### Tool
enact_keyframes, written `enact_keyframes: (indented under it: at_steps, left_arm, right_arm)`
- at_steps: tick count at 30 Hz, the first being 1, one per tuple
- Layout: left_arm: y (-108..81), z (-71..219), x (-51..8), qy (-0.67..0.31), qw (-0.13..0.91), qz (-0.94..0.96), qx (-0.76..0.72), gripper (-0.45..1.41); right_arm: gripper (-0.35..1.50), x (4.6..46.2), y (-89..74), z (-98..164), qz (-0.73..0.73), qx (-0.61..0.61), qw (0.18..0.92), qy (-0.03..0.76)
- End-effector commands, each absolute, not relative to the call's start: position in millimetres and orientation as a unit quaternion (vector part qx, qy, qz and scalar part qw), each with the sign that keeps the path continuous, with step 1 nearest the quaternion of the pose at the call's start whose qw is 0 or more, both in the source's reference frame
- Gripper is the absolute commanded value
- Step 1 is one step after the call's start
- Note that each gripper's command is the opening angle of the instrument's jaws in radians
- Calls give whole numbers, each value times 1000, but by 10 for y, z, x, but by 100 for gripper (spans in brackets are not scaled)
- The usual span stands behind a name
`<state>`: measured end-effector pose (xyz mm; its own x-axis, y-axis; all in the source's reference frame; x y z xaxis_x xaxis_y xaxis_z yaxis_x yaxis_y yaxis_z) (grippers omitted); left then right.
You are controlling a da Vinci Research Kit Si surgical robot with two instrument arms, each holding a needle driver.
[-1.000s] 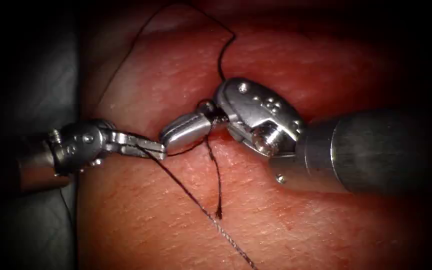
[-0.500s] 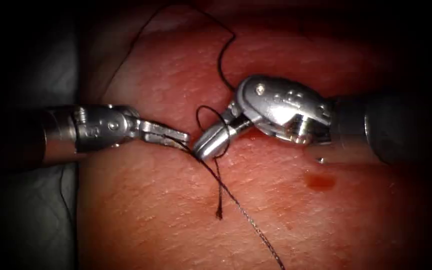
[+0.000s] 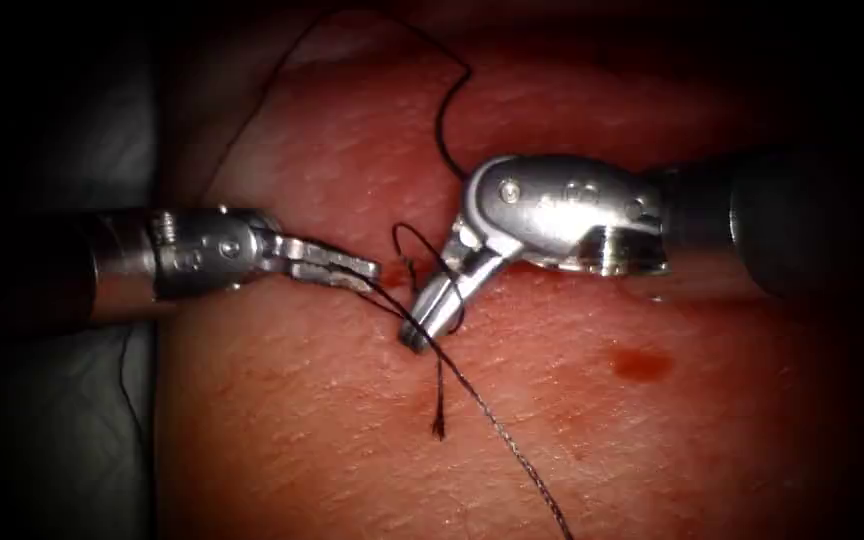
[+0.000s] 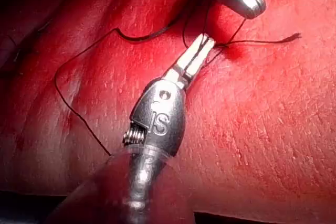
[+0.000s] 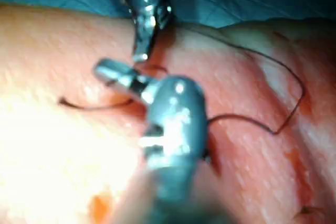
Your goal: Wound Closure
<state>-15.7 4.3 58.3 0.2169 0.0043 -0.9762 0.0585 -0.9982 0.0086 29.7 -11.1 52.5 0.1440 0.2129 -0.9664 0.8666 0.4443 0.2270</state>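
At the left, the left hand (image 3: 347,270) is clamped on the thread (image 3: 492,430), having slid right over the tissue (image 3: 282,440) toward the cut within the last second. At the middle, a loop of thread now circles the right hand (image 3: 430,318), which has swung tip-down and looks closed on nothing. The frayed cut end (image 3: 438,425) lies below. I cannot see a needle.

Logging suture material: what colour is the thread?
Black thread, clearest in the endoscope view against the red tissue.
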Motion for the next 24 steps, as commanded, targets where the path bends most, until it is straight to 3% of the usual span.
enact_keyframes:
  at_steps: [1, 7, 11, 24]
  left_arm:
    - [42, 590, -162, 20, 20, -626, 779, -45]
    - [41, 595, -166, 15, 21, -629, 777, -45]
    - [40, 597, -169, 10, 22, -630, 776, -45]
    - [44, 601, -161, 11, 14, -636, 772, -45]
  right_arm:
    - [19, 304, -121, 530, -276, 459, 605, 590]
    - [47, 309, -125, 535, -303, 467, 615, 559]
    - [56, 311, -125, 536, -314, 468, 616, 550]
    - [47, 313, -150, 545, -360, 501, 614, 493]
